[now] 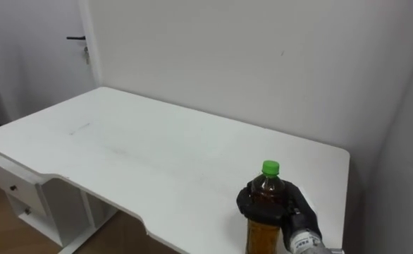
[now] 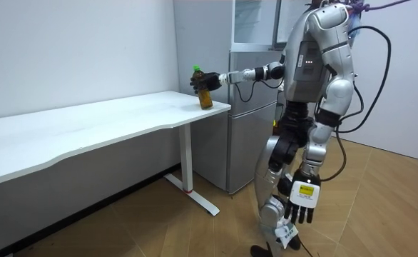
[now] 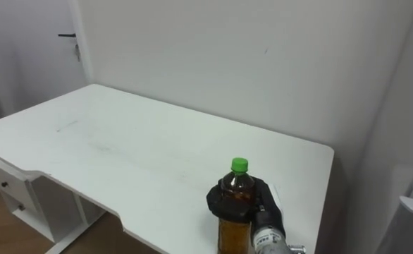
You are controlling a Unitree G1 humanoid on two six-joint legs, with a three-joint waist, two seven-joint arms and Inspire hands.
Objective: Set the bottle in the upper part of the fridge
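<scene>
A bottle (image 1: 261, 236) of amber liquid with a green cap (image 1: 270, 168) stands upright at the right front corner of the white table (image 1: 157, 155). My right hand (image 1: 294, 208) reaches in from the lower right and is shut round its shoulder. In the room view I stand to the right of the table's end, in front of the grey fridge (image 2: 248, 107), right arm stretched out to the bottle (image 2: 206, 98) with my right hand (image 2: 198, 82) on it. My left hand (image 2: 300, 203) hangs at my side, fingers relaxed. The fridge's upper part (image 2: 255, 21) is behind my right arm.
A white drawer unit (image 1: 23, 197) stands under the table's left end. A white wall (image 1: 263, 63) runs right behind the table, with a door handle (image 1: 76, 39) at the far left. The fridge's side (image 3: 411, 212) rises close to the table's right end.
</scene>
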